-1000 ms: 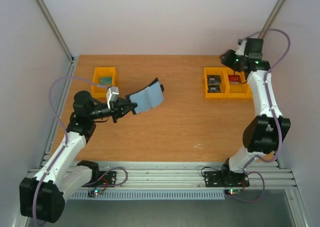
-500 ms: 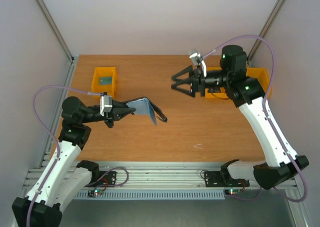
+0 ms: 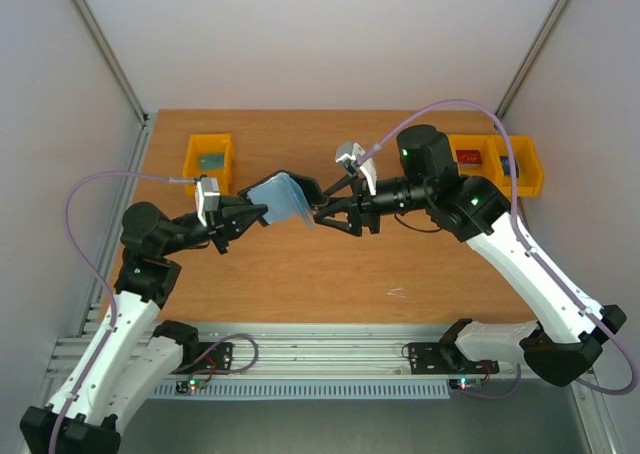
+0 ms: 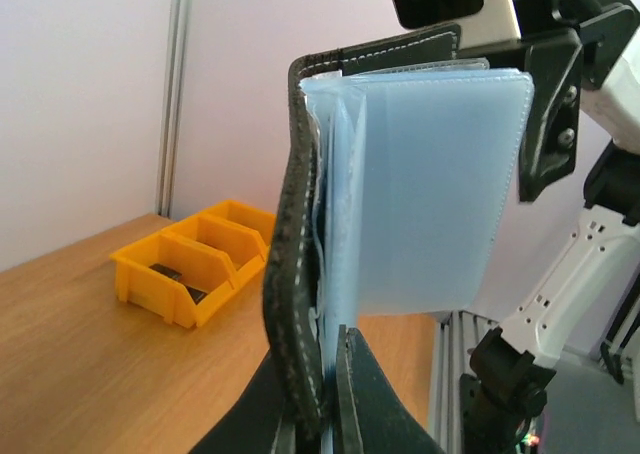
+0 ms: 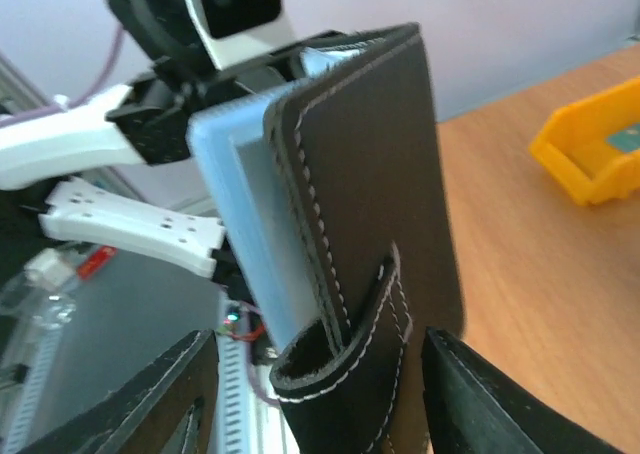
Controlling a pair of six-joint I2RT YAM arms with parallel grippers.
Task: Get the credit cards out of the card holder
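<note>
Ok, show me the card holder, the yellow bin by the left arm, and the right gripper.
card holder [image 3: 285, 198]: top external view, on its blue-grey inner pocket.
yellow bin by the left arm [image 3: 191, 162]: top external view, on its left wall.
right gripper [image 3: 320, 212]: top external view, midway between its open fingertips.

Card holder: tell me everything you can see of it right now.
The black, white-stitched leather-look card holder is off the table, clamped at one edge by the left gripper. It stands roughly upright, partly open, pale blue translucent pockets fanned out, closing tab in a loose loop. The open right gripper straddles its other end. No card shows in it.
</note>
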